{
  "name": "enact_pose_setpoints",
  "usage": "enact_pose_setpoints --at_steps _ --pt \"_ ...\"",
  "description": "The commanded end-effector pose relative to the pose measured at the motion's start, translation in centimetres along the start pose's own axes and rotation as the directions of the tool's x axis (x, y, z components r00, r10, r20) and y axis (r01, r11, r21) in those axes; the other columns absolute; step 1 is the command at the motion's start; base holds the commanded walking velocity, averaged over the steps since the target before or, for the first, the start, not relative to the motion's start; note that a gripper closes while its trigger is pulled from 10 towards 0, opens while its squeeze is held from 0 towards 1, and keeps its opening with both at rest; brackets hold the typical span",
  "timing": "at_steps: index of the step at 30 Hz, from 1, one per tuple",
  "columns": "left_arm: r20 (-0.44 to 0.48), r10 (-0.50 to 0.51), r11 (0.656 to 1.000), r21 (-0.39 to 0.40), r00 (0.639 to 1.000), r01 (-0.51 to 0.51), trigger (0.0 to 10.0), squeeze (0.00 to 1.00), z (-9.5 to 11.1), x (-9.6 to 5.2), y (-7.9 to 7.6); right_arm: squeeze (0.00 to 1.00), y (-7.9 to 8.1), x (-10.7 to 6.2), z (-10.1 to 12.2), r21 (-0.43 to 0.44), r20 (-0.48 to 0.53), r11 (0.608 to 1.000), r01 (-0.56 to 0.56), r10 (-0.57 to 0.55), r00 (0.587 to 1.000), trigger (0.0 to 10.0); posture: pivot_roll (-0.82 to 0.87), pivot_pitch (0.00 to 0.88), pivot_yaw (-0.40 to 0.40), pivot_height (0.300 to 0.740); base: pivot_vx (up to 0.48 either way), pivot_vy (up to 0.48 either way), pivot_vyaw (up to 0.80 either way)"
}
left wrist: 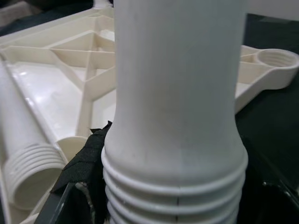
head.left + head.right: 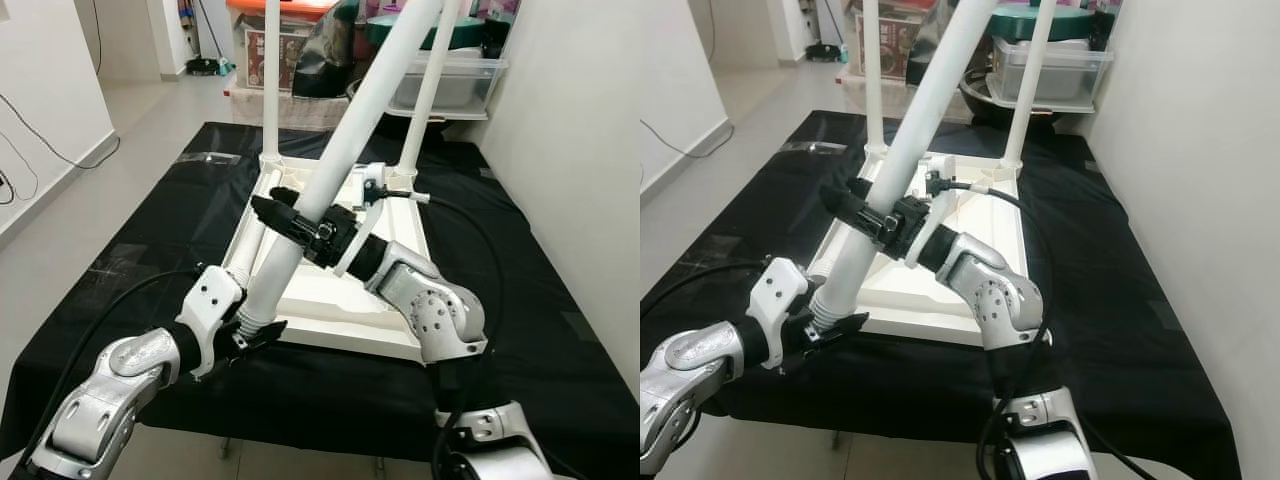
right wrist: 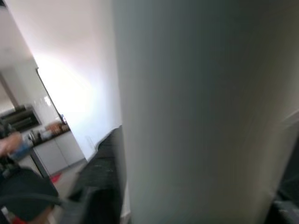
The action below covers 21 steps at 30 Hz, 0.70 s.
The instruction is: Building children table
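Left eye view shows a white plastic children's tabletop [image 2: 330, 300] lying upside down on a black cloth [image 2: 560, 330] spread over a raised table, its ribbed underside facing up. Two white legs [image 2: 271, 80] stand upright in the far corner sockets, and another leg [image 1: 21, 140] lies loose on the underside, its threaded end visible in the left wrist view.

Both grippers hold one long white table leg [image 2: 340, 170], which slants up and away from the near left corner of the tabletop. The left gripper [image 2: 250, 335] is clamped around the leg's lower, threaded end — the ridged threads [image 1: 177, 186] sit right against its black fingers [image 1: 81, 163]. The right gripper [image 2: 295, 222] grasps the same leg higher up, its fingers closed across the shaft from the right side. In the right wrist view the shaft is a blurred pale column, so the exact finger contact there is hard to make out.

An empty threaded socket [image 1: 275, 60] shows at one corner of the tabletop. Storage boxes [image 2: 450, 80] and bags stand beyond the cloth, beside a white wall [image 2: 580, 150].
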State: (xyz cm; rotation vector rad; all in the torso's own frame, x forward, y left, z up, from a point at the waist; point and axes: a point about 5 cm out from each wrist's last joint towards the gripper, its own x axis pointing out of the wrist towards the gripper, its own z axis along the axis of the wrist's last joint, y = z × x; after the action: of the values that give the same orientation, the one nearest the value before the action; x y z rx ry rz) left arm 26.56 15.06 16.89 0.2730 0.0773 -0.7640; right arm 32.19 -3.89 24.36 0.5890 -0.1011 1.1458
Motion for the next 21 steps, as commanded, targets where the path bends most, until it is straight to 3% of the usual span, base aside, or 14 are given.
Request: enact_pose_setpoints --at_steps 1,8,14,15,16,17,18,21 --pt "-0.013 -0.021 1.000 0.011 1.000 0.022 10.0 0.00 -0.4 0.6 -0.5 0.00 1.1 0.7 -0.2 0.060 0.044 0.998 -0.027 0.024 0.999 0.0 0.12 0.000 -0.058 0.740 0.000 0.000 0.00" --pt "-0.020 -0.026 0.999 0.020 0.999 0.027 10.0 0.00 -0.6 0.6 -0.7 0.00 1.9 0.7 -0.9 0.073 0.034 0.996 -0.055 0.053 0.998 0.0 0.12 0.000 -0.063 0.740 0.000 0.000 0.00" --pt "-0.041 0.003 0.999 0.047 0.999 -0.001 10.0 0.00 -0.8 0.1 -0.2 0.00 1.5 0.4 -1.2 0.051 0.003 0.998 -0.036 0.036 0.999 0.0 0.12 0.000 -0.067 0.740 0.000 0.000 0.00" --pt "-0.021 0.040 0.998 0.055 0.999 -0.039 10.0 1.00 -0.6 0.0 0.2 0.00 1.4 0.3 -1.1 0.047 0.007 0.999 -0.028 0.028 1.000 0.0 0.13 0.000 -0.067 0.740 0.000 0.000 0.00" --pt "0.046 0.122 0.992 0.027 0.992 -0.123 10.0 1.00 -0.1 -0.1 1.2 0.00 1.2 0.1 -0.9 0.038 0.015 0.999 -0.016 0.015 1.000 0.0 0.13 0.000 -0.068 0.740 0.000 0.000 0.00" --pt "0.046 0.122 0.992 0.027 0.992 -0.123 10.0 1.00 -0.1 -0.1 1.2 0.00 1.2 0.1 -0.9 0.038 0.015 0.999 -0.016 0.015 1.000 0.0 0.13 0.000 -0.068 0.740 0.000 0.000 0.00" --pt "0.101 0.183 0.983 -0.025 0.978 -0.181 10.0 1.00 0.5 -0.3 2.1 0.00 1.0 0.0 -0.7 0.026 0.020 1.000 -0.004 0.003 1.000 0.0 0.13 0.000 -0.068 0.740 0.000 0.000 0.00" --pt "0.117 0.197 0.980 -0.033 0.973 -0.194 10.0 1.00 0.7 -0.5 2.3 0.00 0.8 -0.1 -0.5 0.016 0.025 1.000 0.004 -0.004 1.000 0.0 0.13 0.000 -0.070 0.740 0.000 0.000 0.00"
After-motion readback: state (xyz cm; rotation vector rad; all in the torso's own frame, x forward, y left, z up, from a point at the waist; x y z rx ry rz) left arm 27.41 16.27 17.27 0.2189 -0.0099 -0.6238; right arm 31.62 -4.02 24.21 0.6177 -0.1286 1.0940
